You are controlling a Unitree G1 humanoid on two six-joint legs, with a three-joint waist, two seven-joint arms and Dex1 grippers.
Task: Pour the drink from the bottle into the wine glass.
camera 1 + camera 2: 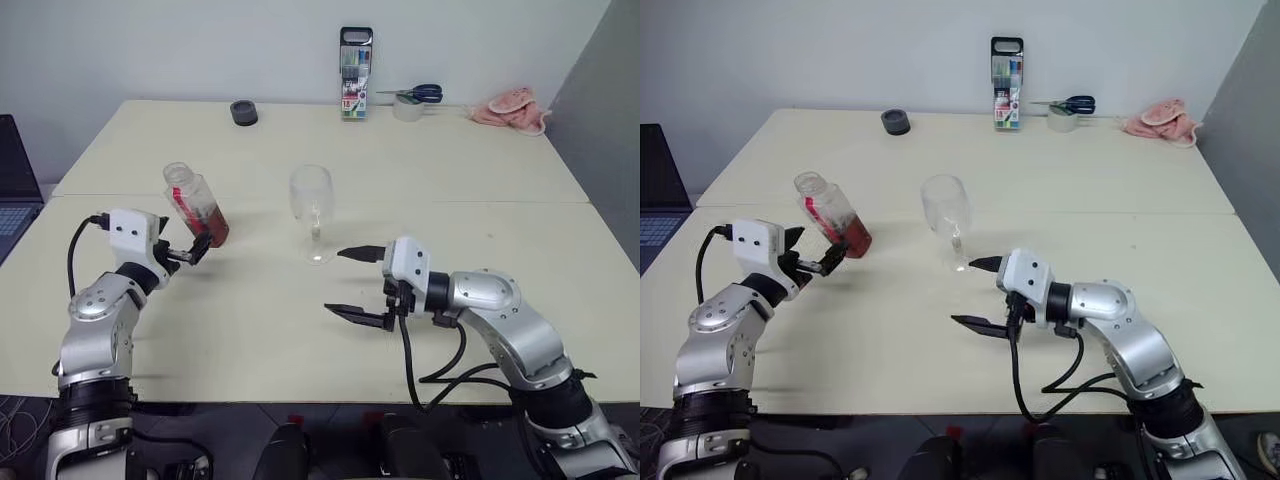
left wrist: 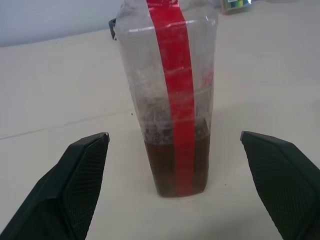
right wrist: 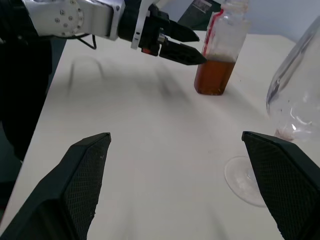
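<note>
The bottle (image 1: 195, 203), clear plastic with a red stripe, stands on the table left of centre. The amber drink (image 2: 165, 165) fills its lowest part. My left gripper (image 1: 186, 238) is open just in front of the bottle, with a finger (image 2: 75, 180) on either side and neither touching it. The wine glass (image 1: 312, 200) stands upright at the table's middle, and it looks empty. My right gripper (image 1: 338, 282) is open, pointing left, just in front of the glass's foot (image 3: 245, 180) and holding nothing.
A marker-pen case (image 1: 355, 75), a black round object (image 1: 243, 113), scissors on a tape roll (image 1: 413, 97) and a pink cloth (image 1: 512, 108) line the far edge. A laptop (image 1: 15, 190) sits at the left. A seam (image 1: 450, 200) crosses the table.
</note>
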